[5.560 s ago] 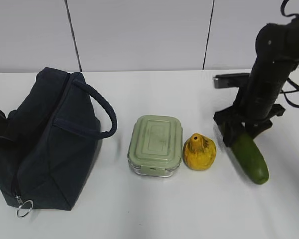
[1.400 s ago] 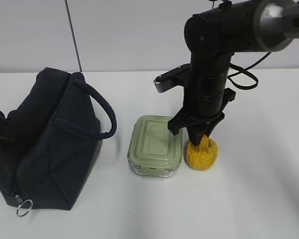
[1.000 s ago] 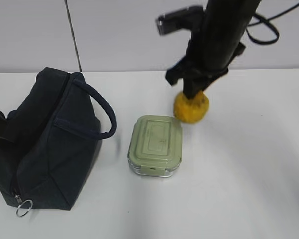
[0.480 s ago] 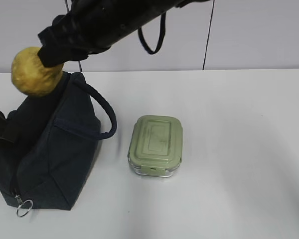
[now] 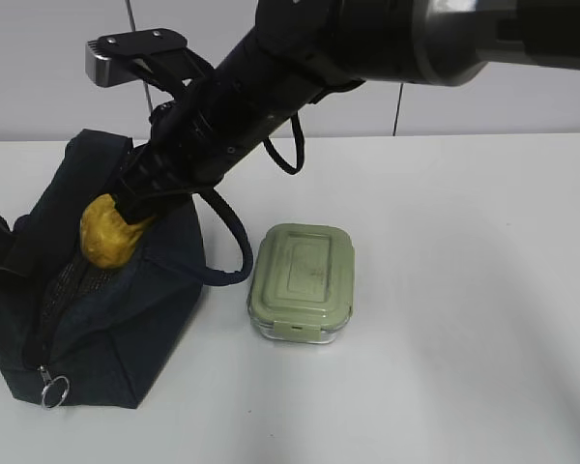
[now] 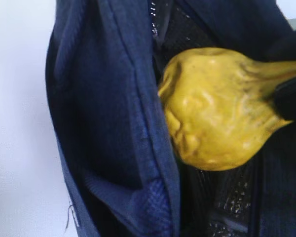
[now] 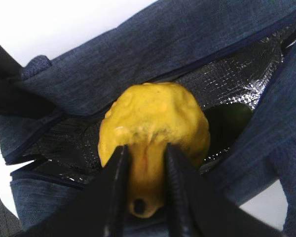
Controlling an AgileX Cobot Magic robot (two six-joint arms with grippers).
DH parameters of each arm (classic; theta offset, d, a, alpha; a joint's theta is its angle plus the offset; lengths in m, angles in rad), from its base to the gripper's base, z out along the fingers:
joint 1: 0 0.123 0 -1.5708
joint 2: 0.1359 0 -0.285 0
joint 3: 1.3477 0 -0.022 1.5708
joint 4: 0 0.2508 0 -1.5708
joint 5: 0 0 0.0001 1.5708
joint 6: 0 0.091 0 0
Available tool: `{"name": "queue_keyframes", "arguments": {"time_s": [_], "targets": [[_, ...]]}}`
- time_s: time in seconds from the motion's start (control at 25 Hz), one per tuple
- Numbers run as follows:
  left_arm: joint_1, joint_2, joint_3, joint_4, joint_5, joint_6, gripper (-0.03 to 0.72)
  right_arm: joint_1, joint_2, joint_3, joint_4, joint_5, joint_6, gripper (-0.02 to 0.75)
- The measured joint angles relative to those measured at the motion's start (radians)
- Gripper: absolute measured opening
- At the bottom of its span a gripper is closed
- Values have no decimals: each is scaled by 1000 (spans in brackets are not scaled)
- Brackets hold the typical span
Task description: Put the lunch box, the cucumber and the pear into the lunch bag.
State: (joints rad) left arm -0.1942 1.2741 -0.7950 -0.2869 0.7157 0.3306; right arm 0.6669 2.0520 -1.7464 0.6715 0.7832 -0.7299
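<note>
at the far left the left gripper is just in view; its jaws read as fully closed, and it sits against the lunch bag's (image 5: 106, 319) left edge, though whether it pinches the fabric i cannot tell. the lunch bag stands upright on the white table (image 5: 464, 338), dark navy, its zipper parted so the silvery lining shows, with a metal ring pull (image 5: 52, 391) at the near corner and a rope-like loop handle (image 5: 234, 253) curling toward the middle.

the step in hand is the pear. the right gripper (image 5: 133, 208), reaching across from the right, is clamped on the pear's narrow top and holds the pear (image 5: 111, 232) right at the bag's mouth, between the two fabric edges and above the lining. the fruit is yellow-orange, lumpy and faintly speckled, broad at the bottom. in the right wrist view a dark green shape (image 7: 227, 121) lies inside the bag behind the pear, likely the cucumber.

next, i judge, the fingers let go and the pear drops into the bag.

right of the bag stands the lunch box (image 5: 301, 281), clear with a sage-green lid, near the handle and not yet packed.
</note>
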Motion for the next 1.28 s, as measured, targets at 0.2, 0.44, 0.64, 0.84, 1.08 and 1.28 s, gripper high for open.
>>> {"name": "queue_keyframes", "arguments": {"time_s": [0.2,0.44,0.64,0.84,1.08,1.28], "targets": [[0,0,0,0,-1,0,-16,0,-2,-2,8,24,17,418],[0,0,-1,5,3,0,-16,-31,-75,15,-56,33,133,463],[0,0,-1,6,3,0,-16,-128,-181,245,-256,-13,359,403],[0,0,-1,6,3,0,-16,-294,-306,636,-52,-214,334,391],[0,0,-1,7,4,0,-16,-477,-288,791,542,-130,-128,407],[0,0,-1,7,7,0,-16,-500,-196,791,745,-82,-265,520]]}}
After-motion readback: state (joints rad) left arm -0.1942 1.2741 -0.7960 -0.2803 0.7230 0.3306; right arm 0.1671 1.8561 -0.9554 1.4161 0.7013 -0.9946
